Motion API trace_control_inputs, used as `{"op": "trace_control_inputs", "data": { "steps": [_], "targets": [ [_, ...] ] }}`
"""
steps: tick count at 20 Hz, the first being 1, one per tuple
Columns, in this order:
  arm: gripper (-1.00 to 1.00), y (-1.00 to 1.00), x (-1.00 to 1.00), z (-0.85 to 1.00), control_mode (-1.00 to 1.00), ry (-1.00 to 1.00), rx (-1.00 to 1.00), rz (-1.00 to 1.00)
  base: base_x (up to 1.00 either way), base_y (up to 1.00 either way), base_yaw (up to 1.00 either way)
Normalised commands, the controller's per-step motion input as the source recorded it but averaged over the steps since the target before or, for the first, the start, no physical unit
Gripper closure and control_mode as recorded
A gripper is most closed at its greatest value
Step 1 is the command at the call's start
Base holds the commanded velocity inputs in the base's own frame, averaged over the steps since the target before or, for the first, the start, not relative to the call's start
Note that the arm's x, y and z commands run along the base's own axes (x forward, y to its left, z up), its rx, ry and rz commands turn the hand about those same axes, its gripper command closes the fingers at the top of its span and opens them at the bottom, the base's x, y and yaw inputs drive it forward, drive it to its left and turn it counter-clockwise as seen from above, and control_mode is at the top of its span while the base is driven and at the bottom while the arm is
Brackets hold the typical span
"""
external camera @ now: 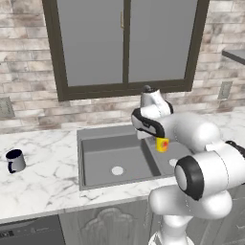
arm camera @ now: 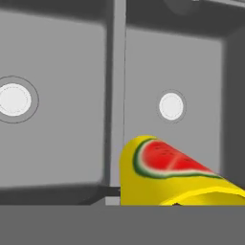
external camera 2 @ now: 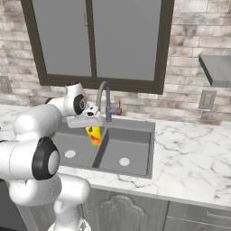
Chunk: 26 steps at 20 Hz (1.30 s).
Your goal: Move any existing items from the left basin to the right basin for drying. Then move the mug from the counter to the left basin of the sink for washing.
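My own white arm covers much of the right basin (external camera: pixel 178 154) from the left base camera, and the sink (external camera 2: pixel 146 149) divider sits right under my load, so I cannot tell exactly which basin it hangs over. The gripper (external camera 2: pixel 93 127) is clamped on the yellow cup (external camera 2: pixel 94 135), held above the sink. From the hand camera its side shows a watermelon-slice mark; its lower part is cut off.

Brick wall (external camera: pixel 28 52); dark-framed window (external camera: pixel 125 43)
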Motion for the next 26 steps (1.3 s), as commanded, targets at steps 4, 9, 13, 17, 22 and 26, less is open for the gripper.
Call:
{"op": "trace_control_inputs", "data": {
  "steps": [4,9,13,17,22,26],
  "targets": [
    [1.00,-0.57,0.00,0.00,-1.00,0.00,0.02,0.00,0.00,0.00,0.00],
    [1.00,-0.62,0.00,0.00,-1.00,0.00,0.04,0.00,0.00,0.00,0.00],
    [1.00,-0.60,0.00,-0.10,-1.00,0.00,0.07,0.03,0.00,0.00,0.00],
    [1.00,-0.29,0.00,-0.31,-1.00,0.00,0.06,0.00,0.00,0.00,0.00],
    [1.00,-0.17,0.03,-0.23,-1.00,0.01,0.01,0.00,0.00,0.00,0.00],
    [1.00,-0.20,0.06,-0.20,-1.00,0.02,0.00,0.00,0.00,0.00,0.00]
  ]
}}
